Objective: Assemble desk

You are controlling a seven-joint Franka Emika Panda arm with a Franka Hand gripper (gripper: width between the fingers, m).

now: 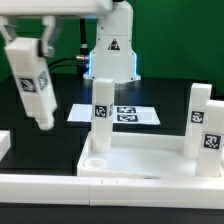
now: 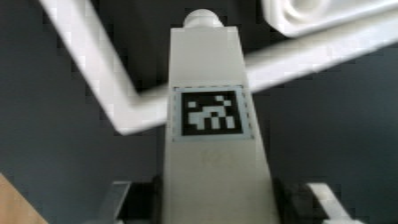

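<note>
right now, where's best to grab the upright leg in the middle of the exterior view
Its upper half, from straight above: the leg stands upright on the panel, its top is free, and its flat opposite sides suit two fingers.

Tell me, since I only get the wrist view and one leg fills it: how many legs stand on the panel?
Observer: At least two stand upright on the panel: a middle leg and a right leg at the exterior view's right.
Operator: Where is the held leg relative to them?
Observer: The held leg hangs tilted in the air, off the panel toward the exterior view's left.
</note>
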